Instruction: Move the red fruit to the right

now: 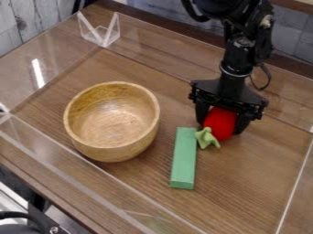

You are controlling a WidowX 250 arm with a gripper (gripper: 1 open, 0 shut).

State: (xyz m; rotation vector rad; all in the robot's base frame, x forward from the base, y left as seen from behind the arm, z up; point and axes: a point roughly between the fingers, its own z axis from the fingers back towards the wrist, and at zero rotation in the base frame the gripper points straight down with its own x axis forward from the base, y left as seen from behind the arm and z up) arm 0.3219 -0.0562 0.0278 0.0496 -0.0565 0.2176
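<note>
The red fruit [218,122] is a small glossy red toy with a light green leafy top, lying on the wooden table right of the green block. My gripper [224,120] points straight down over it, its black fingers [196,108] standing wide on either side of the red body. The jaws are open around the fruit, low at the table surface. The leafy top pokes out toward the block at the lower left of the fingers.
A long green rectangular block [185,157] lies just left of the fruit. A wooden bowl [113,120] sits at the left. Clear acrylic walls [299,174] fence the table, with a clear bracket [99,30] at the back left.
</note>
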